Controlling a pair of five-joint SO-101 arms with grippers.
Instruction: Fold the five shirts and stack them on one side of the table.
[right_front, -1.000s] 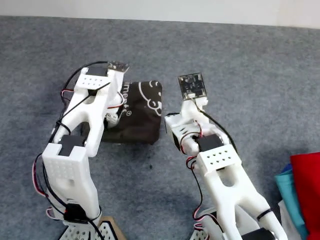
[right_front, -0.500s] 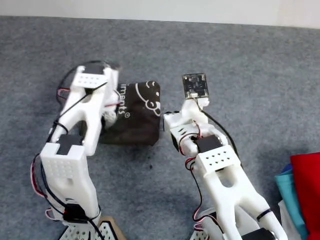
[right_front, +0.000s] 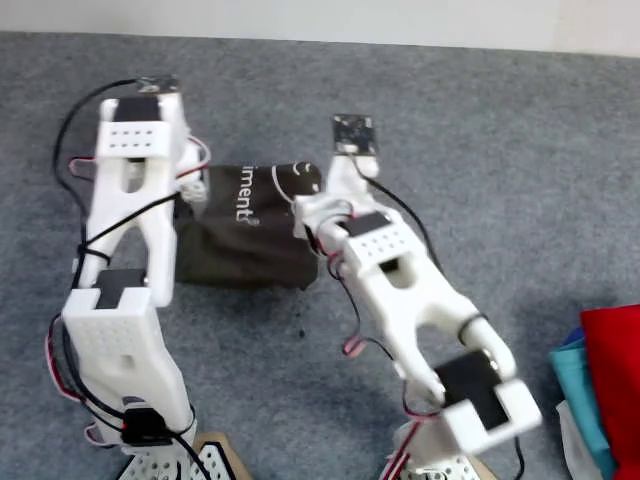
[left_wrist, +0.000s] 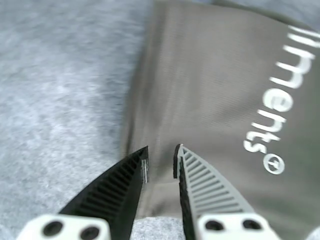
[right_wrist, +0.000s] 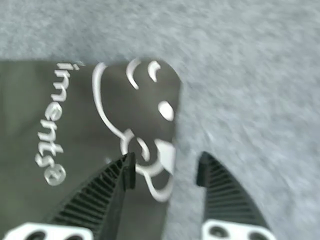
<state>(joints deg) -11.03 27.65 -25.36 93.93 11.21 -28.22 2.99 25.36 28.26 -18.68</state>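
Here, the folded dark-brown fabric shirt with white print (right_front: 250, 235) lies at ten o'clock on the grey carpeted table (right_front: 500, 150); the left gripper (left_wrist: 160, 161) hangs over its edge, jaws narrowly apart; the right gripper (right_wrist: 166, 167) — jaws wide — straddles its printed corner; red and teal shirts (right_front: 602, 372) lie at four o'clock.

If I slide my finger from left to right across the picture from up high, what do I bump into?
Left arm → dark shirt → right arm → pile of colourful shirts at the edge.
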